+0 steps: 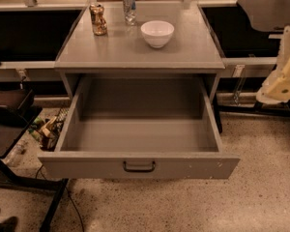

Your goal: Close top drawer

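Observation:
The top drawer is a wide, deep grey drawer pulled far out of the grey cabinet. Its inside is empty. Its front panel faces me, with a small dark bar handle at the centre and white chip specks near the right end. My gripper shows as a cream-white body at the right edge. It is off to the right of the cabinet, above floor level and apart from the drawer. No other drawers show.
On the cabinet top stand a white bowl, a silver can and a brown can. A black stand and floor clutter sit left of the drawer. A cable lies on the speckled floor.

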`<control>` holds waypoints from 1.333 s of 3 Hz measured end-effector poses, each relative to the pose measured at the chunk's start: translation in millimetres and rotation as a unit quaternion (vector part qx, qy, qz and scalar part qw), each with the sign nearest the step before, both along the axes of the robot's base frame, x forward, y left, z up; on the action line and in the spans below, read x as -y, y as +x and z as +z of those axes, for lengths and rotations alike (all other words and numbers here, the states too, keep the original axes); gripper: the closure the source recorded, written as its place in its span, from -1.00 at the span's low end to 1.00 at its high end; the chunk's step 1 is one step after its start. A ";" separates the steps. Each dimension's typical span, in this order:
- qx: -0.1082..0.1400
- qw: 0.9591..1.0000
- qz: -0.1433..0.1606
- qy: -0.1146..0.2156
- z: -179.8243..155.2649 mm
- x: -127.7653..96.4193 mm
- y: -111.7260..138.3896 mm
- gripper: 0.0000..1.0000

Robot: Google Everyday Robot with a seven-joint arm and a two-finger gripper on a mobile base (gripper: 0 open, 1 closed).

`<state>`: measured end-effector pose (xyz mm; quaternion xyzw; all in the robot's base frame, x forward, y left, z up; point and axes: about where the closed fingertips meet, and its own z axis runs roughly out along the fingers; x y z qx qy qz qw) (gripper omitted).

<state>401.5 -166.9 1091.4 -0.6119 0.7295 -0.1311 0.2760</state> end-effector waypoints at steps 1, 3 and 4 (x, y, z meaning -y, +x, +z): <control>0.000 1.000 0.000 0.000 0.0 0.0 0.0 -1.00; -0.024 0.999 -0.020 -0.013 -60.8 4.2 -12.8 -0.46; -0.030 0.999 -0.026 -0.014 -82.1 4.4 -17.3 -0.16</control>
